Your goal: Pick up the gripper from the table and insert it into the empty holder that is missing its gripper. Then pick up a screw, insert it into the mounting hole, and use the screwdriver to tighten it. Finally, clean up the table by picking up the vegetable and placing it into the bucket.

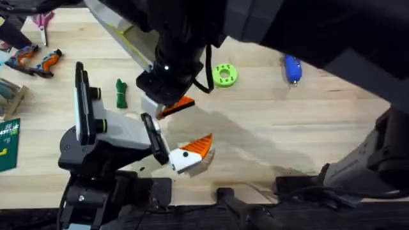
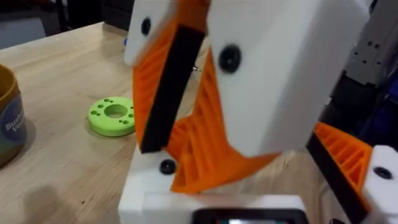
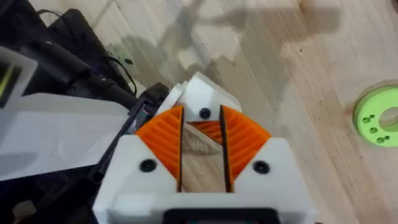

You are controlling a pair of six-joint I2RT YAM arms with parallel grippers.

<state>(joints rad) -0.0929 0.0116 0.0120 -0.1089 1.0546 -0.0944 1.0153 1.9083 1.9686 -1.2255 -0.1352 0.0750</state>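
Seen from overhead, your right claw (image 1: 167, 96) hangs over the middle of the tabletop (image 1: 268, 128), closed on the orange wedge (image 1: 177, 105). The wedge sits right against the bare white finger block (image 1: 151, 105) of the black-and-white arm lying at lower left. That arm's other finger (image 1: 192, 150) already has its orange tip.

For this step, I judge that you should line the wedge up squarely with the block and press along the block's length. Let go only once the wedge sits flush, because a tilted entry may jam.

The right wrist view looks down between the pads (image 3: 165, 134). It shows the wedge (image 3: 203, 129) nipped at their tips above the block's screw hole, which the overhead view hides.

Only the overhead view takes in the whole blue screwdriver (image 1: 293, 68) and the green vegetable (image 1: 121, 94), both well away from the work. The left wrist view adds the bucket (image 2: 9, 118) beside the lime ring (image 2: 113, 116). You cannot tell from it whether the left claw (image 2: 214, 202) is open or closed.
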